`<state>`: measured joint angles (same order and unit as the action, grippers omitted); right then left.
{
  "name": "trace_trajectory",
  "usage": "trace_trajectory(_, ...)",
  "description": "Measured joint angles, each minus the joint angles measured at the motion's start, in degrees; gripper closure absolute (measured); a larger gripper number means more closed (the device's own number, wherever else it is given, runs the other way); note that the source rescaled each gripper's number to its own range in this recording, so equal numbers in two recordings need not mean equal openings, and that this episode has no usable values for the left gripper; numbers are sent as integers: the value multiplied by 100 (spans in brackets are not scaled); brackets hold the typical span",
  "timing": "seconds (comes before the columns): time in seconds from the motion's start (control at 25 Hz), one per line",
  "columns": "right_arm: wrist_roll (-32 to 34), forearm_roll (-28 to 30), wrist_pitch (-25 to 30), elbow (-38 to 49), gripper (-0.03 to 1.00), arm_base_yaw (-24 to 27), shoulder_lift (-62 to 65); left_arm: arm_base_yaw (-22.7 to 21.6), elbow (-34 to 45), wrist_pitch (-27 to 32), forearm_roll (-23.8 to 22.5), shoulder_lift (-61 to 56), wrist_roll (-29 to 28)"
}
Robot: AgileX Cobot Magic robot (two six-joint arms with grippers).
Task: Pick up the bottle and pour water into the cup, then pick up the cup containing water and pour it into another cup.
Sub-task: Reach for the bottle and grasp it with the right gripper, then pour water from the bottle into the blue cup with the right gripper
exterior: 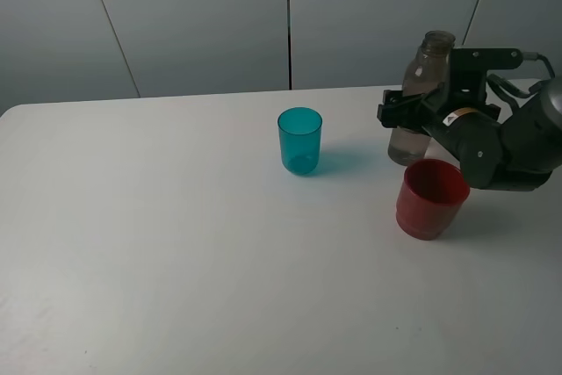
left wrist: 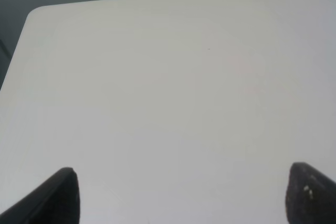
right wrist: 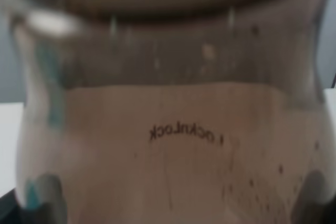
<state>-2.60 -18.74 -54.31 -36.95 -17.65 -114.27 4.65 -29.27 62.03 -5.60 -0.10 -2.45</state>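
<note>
Left end effector [left wrist: 181, 198]: released, its fingertips [left wrist: 58, 198] spread wide with only bare white counter [exterior: 176, 261] between them.

Nearest on the right stands the wide, opaque, tapered red plastic cup [exterior: 430, 198], upright, mouth up.

Farther back and to the left, near the counter's middle, stands the small translucent teal plastic tumbler [exterior: 299, 140], upright and well apart from the red plastic cup.

Farthest, just behind the red plastic cup, stands the tall translucent smoky grey-brown plastic bottle [exterior: 423, 98], upright and uncapped, with liquid in its lower part.

Right end effector [exterior: 413, 111]: its fingers flank the bottle's middle. Whether they clamp it cannot be told.
</note>
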Motion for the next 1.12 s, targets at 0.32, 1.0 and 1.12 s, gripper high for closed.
trace_trajectory(0.32,0,-97,80,-70,31,0,-11,0,0,0,0,0,0)
trace_trajectory(1.0,-102,-155,193,-99,94,0,-11,0,0,0,0,0,0)
trace_trajectory(1.12,-300,-155,334,-99,94,0,75,0,0,0,0,0,0)
